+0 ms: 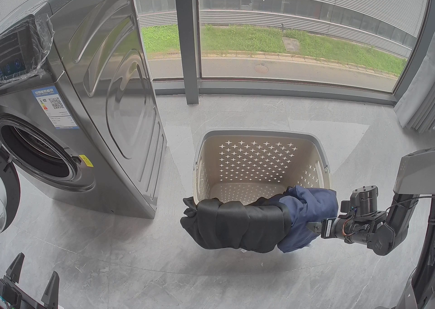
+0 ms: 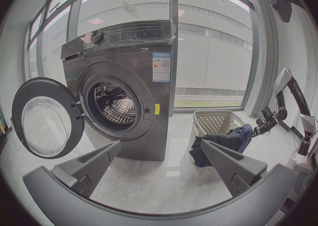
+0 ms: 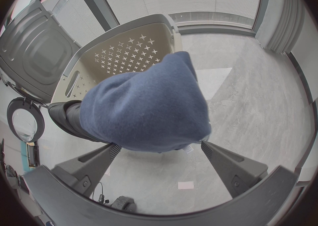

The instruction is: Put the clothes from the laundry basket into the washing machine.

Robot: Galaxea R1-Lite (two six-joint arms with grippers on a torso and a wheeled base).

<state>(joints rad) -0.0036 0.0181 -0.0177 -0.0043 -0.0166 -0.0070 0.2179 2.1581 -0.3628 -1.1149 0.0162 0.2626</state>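
Logging the head view first: my left tool [image 1: 34, 273] sits low at the near left, fingers apart, nothing between them. My right tool [image 1: 315, 227] is at the near right corner of the laundry basket [image 1: 258, 135], its tip against a blue garment [image 1: 310, 208]. That garment and a black garment [image 1: 235, 226] lie bunched along the basket's near rim, spilling over its outer side. The washing machine [image 1: 104, 97] stands left of the basket.

Left wrist view: left tool fingers spread wide. The machine's door [image 2: 46, 117] is swung fully open and the drum [image 2: 116, 105] is exposed. Both garments hang on the basket side facing this camera.

Right wrist view: right tool fingers wide apart, not clamped. The blue garment bulges right at the fingertips. I cannot tell whether it touches both pads. The black garment lies beyond it, toward the machine.
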